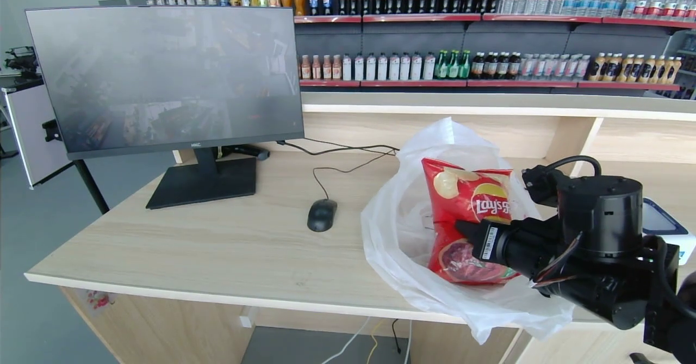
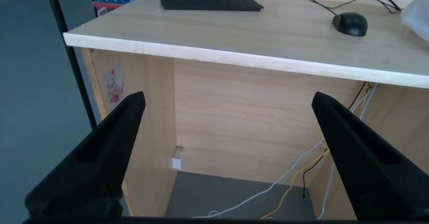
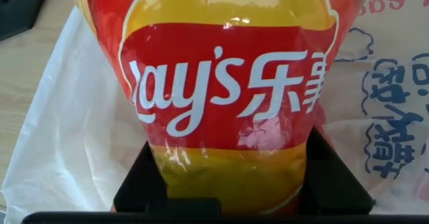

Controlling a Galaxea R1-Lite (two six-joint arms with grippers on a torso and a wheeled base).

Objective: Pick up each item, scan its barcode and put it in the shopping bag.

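Gripping the chip packet (image 1: pixel 462 195) in the right hand (image 3: pixel 234 184), partway inside the shopping bag (image 1: pixel 389 233) on the tabletop (image 1: pixel 217 244). Holding the left hand (image 2: pixel 228 103) open in front of the edge. Might snag thin plastic, dragging it off.

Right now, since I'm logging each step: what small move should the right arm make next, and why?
Probably open the right gripper: it clamps the red chip bag, which already sits low inside the mouth of the white plastic shopping bag.
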